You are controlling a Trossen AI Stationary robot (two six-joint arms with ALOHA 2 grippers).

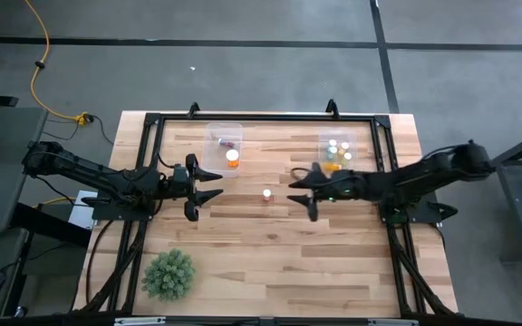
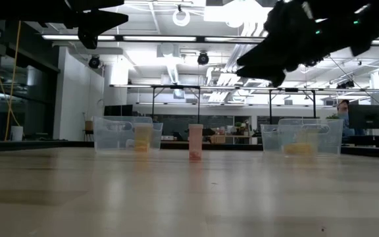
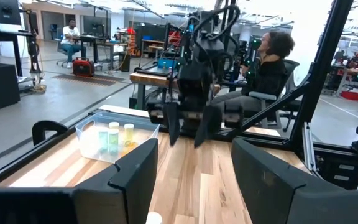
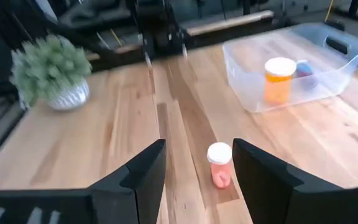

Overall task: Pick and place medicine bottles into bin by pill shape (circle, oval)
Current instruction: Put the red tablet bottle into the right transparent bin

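Bare worktop (image 2: 176, 197) planks fill the low view, and past them 1 small bottle (image 2: 195, 141) stands alone mid-table, upright, between the 2 clear bins. It is pale orange with a white cap and what look like pinkish pills low inside; their shape is too small to read. The left bin (image 1: 225, 138) holds a bigger orange bottle (image 1: 233, 158) and another lying item; the right bin (image 1: 339, 149) holds several small bottles.

Both arms hang above the worktop, either side of the lone bottle, neither touching it. The left gripper (image 1: 208, 187) has its jaws apart and empty; so does the right gripper (image 1: 299, 192), which frames the bottle in its wrist view.

I judge this the last pick: the right gripper must drop, close round the body below the cap, then carry it to the matching bin.
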